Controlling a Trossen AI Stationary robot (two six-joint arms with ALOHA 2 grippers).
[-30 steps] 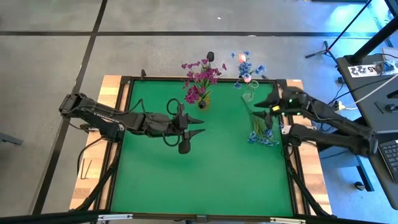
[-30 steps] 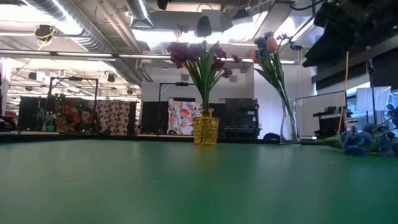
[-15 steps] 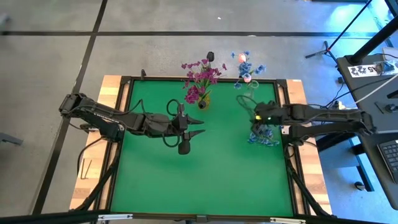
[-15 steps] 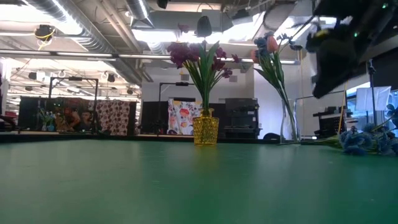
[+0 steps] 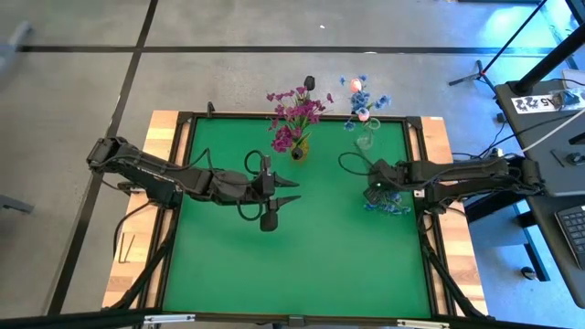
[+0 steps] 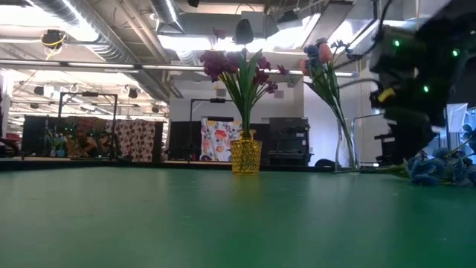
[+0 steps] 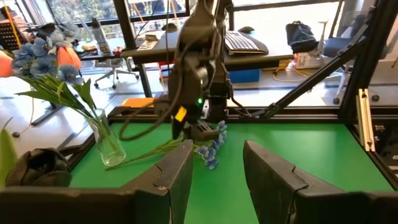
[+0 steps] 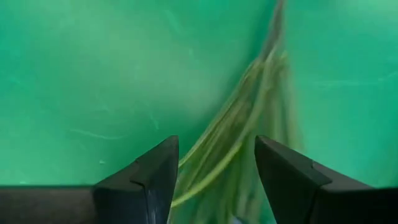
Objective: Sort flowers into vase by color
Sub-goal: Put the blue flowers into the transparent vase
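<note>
Right end effector (image 5: 373,190) hangs open right over the blue flowers (image 5: 391,201) lying at the worktop's (image 5: 302,247) right edge, green stems between its fingers. Left end effector (image 5: 291,189) open mid-worktop, empty.

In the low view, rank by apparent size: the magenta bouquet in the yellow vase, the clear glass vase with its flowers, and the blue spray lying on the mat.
1. magenta bouquet with yellow vase, tallest
2. clear glass vase with its flowers, close behind; depth differs, so the order is unsure
3. blue spray, smallest, partly cut off and hidden by the right gripper
</note>
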